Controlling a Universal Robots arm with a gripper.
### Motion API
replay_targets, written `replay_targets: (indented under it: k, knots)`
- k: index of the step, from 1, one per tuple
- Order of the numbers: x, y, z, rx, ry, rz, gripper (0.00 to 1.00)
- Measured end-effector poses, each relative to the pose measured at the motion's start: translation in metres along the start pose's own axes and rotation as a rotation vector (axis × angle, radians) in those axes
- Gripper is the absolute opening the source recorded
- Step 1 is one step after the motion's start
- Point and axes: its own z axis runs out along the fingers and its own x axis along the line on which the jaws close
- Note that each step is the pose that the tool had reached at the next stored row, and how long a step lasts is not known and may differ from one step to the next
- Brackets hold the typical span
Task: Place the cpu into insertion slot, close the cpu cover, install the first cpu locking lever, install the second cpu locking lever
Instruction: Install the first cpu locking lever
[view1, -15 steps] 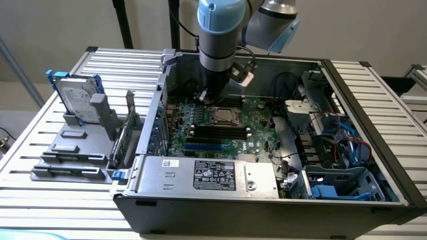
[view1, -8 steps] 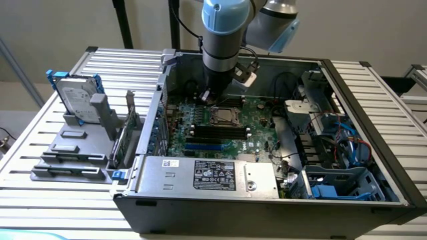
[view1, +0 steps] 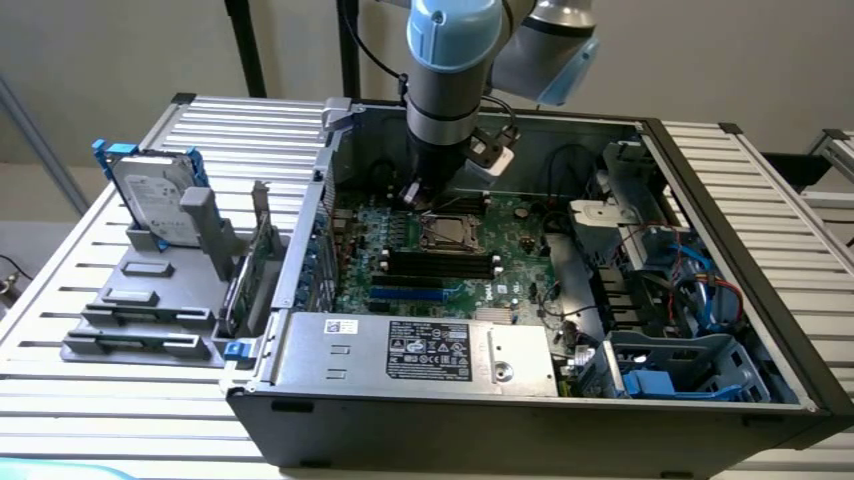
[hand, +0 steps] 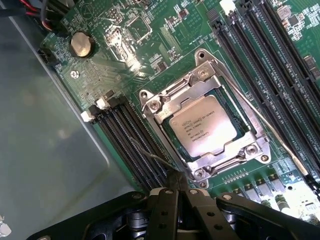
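Silver-grey robot arm (view1: 438, 100) is wearing pale-blue joint caps (view1: 454, 28); its black claw (hand: 178, 190) is showing small screws (hand: 223, 197).

- cpu (hand: 202, 131): silvery-grey metal top, matt and smooth, with printed lettering.
- cpu cover (hand: 182, 92): bare bright metal frame, glossy, catching the light.
- motherboard (hand: 125, 60): green board, faintly glossy.
- memory slots (hand: 265, 75): black plastic, satin finish.
- coin battery (hand: 81, 44): polished metal.
- gripper (hand: 176, 186): black, matt.
- power supply (view1: 334, 345): dull grey sheet metal with a paper label.
- table (view1: 107, 410): ribbed slats of pale metal.
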Motion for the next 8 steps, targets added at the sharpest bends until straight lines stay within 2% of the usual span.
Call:
replay_targets:
  k: [8]
  knots:
    - [0.0019, -0.0012, 0.0017, 0.0065, -0.0043, 0.002, 0.11]
